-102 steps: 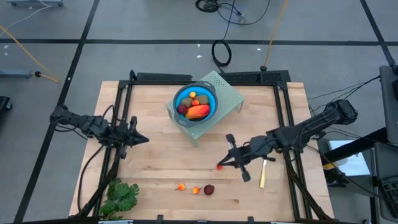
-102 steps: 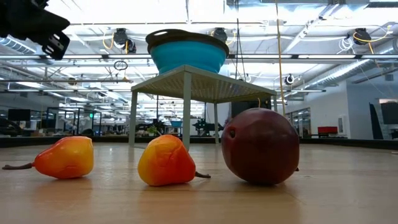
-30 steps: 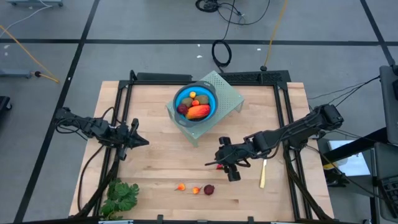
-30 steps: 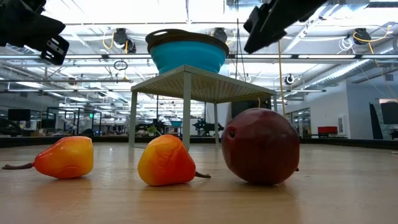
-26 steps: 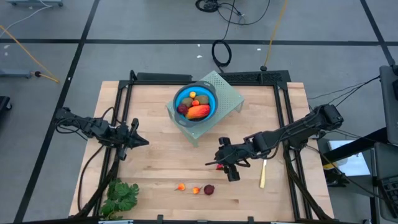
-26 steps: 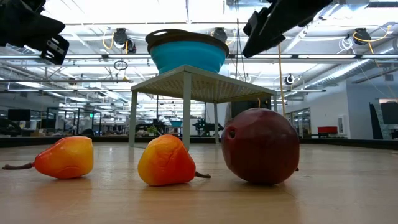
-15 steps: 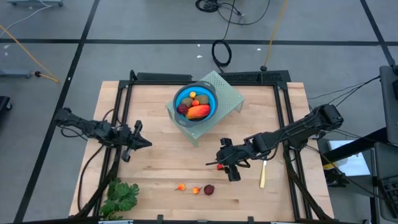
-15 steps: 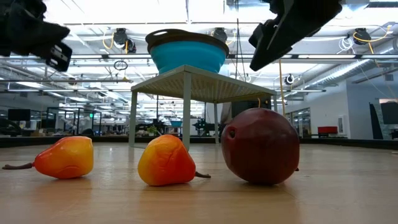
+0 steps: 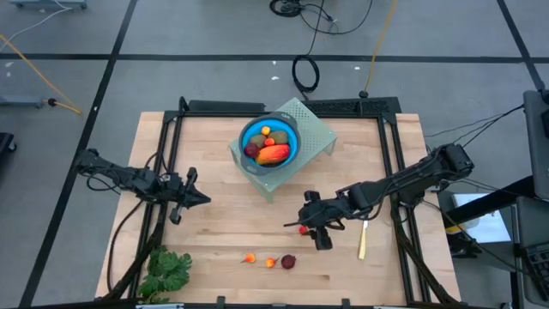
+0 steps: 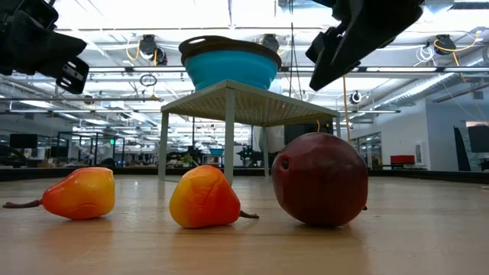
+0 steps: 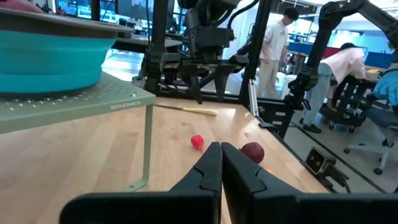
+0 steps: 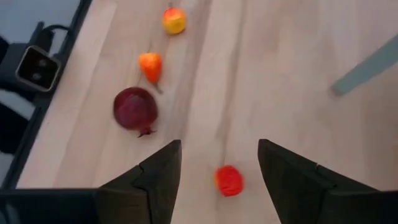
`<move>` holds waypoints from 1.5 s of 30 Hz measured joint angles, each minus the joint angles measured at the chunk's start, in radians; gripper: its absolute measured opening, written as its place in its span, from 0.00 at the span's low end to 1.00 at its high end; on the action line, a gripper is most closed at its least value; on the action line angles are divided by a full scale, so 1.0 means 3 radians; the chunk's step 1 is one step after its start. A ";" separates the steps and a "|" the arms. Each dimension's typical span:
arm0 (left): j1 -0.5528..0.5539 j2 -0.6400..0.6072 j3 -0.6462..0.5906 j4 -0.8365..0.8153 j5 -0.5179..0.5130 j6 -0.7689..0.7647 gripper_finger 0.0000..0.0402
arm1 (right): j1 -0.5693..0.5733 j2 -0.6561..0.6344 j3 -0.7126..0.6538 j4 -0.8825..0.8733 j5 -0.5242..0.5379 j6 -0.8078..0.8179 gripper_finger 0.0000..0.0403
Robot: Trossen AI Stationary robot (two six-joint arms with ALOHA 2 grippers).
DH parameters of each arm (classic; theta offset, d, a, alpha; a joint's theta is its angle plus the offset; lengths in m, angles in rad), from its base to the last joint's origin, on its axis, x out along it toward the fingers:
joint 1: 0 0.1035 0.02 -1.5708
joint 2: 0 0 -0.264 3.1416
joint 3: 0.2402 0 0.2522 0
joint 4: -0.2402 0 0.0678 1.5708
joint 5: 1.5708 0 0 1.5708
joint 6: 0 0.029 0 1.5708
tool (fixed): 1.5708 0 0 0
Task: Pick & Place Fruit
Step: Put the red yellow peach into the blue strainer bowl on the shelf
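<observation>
We see our left end effector [image 11: 221,163] with fingers pressed together, a small red fruit [image 11: 197,142] and a dark red ball [image 11: 252,151] on the tabletop [image 11: 74,155], and a teal bowl [image 11: 46,55] on a green stand [image 11: 93,102].

You're in a big open workshop: grey floor [image 9: 214,34] crossed by dark lines, black cables [image 9: 305,73] coiled at upper centre. Bright strip-lit ceiling [image 10: 229,15] along the low view's top, desks [image 10: 46,145] at left.
</observation>
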 joint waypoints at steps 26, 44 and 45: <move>0.0001 0.0000 -0.0003 -0.0103 0.0001 -0.0126 0.01 | -0.0026 0.0809 0.0001 0.0066 -0.0123 -0.0005 0.52; 0.0001 0.0003 0.0000 -0.0148 0.0003 -0.0126 0.02 | -0.0045 0.0977 0.0006 -0.0051 0.0042 -0.0029 0.52; 0.0001 0.0003 0.0000 -0.0148 0.0003 -0.0127 0.01 | -0.0045 0.0978 0.0005 -0.0054 0.0047 -0.0053 0.52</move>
